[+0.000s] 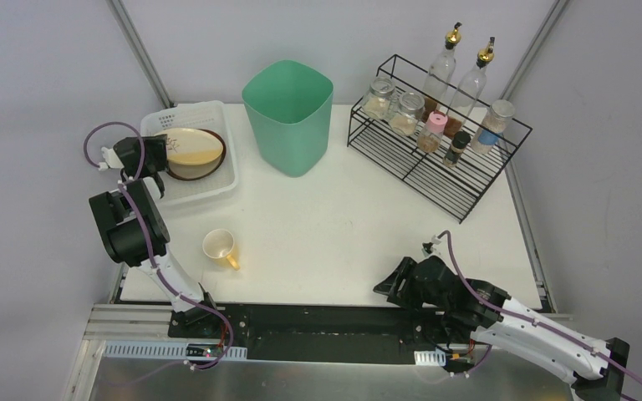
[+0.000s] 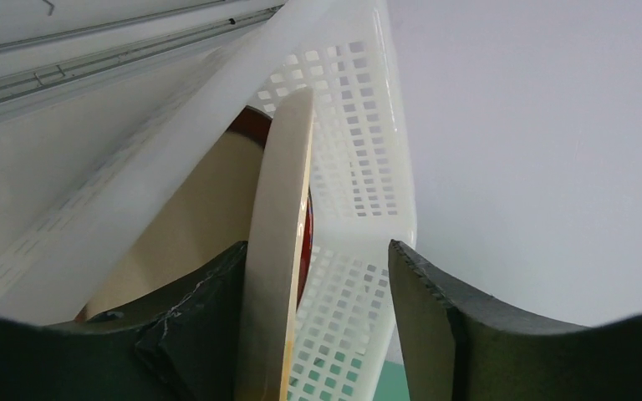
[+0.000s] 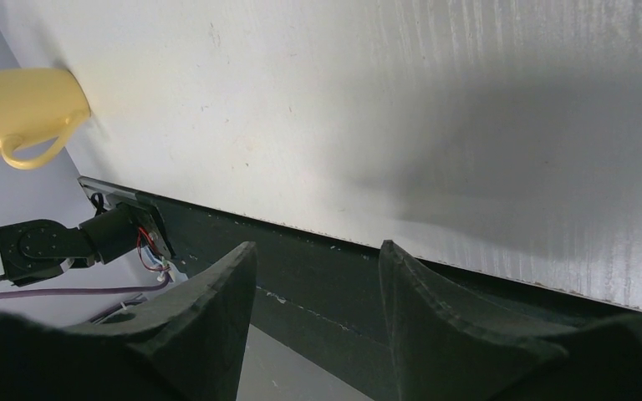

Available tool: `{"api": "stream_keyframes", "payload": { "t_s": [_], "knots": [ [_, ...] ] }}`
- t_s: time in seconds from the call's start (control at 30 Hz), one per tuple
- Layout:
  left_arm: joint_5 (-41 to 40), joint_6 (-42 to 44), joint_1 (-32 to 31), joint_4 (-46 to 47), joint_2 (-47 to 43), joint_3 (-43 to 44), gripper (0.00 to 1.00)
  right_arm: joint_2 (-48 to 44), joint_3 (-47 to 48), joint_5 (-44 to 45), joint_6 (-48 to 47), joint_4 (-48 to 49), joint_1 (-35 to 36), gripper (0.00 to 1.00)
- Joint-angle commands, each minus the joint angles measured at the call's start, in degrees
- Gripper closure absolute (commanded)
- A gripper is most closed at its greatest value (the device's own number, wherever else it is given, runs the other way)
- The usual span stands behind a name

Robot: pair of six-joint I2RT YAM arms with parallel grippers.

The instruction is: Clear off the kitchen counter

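Observation:
The white kitchen counter (image 1: pixel 343 234) holds a yellow mug (image 1: pixel 220 246) near its front left, also seen in the right wrist view (image 3: pixel 25 104). A cream plate (image 1: pixel 191 150) with a dark brown rim under it lies in the white perforated basket (image 1: pixel 217 188) at the back left. My left gripper (image 1: pixel 163 163) is at the plate's left edge, open. In the left wrist view the plate's edge (image 2: pixel 280 217) rests against the left finger, with a wide gap to the right finger (image 2: pixel 422 301). My right gripper (image 1: pixel 393 284) hangs open and empty over the counter's front edge (image 3: pixel 384 125).
A green bin (image 1: pixel 288 117) stands at the back centre. A black wire rack (image 1: pixel 435 159) with spice jars and two oil bottles fills the back right. The basket wall (image 2: pixel 359 167) rises just beyond the left gripper (image 2: pixel 318 251).

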Motion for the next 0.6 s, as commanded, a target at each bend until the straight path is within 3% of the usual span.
{"api": "stream_keyframes", "payload": {
  "t_s": [0.0,0.2,0.3,0.33,0.37,0.57],
  "knots": [
    [2.04,0.13,0.11,2.92,0.2,3.46,0.38,1.08,2.4,0.26,0.07,1.87,0.3,0.42],
    [2.58,3.45,0.11,-6.15,-0.94,5.73,0.15,0.84,2.25,0.04,-0.03,2.12,0.26,0.42],
    [2.57,5.4,0.11,-12.63,-2.07,7.17,0.14,0.43,1.68,-0.3,-0.03,2.68,0.25,0.42],
    [2.63,5.99,0.11,-15.19,-2.5,7.63,0.04,0.27,1.57,-0.48,-0.09,2.93,0.26,0.42],
    [2.54,6.68,0.1,-17.32,-3.02,7.96,0.02,0.18,1.49,-0.68,-0.18,2.93,0.25,0.42],
    [3.32,10.73,0.11,-28.72,-4.51,11.28,0.01,-1.65,1.53,-1.28,-0.65,1.68,0.29,0.42]
  ]
}}
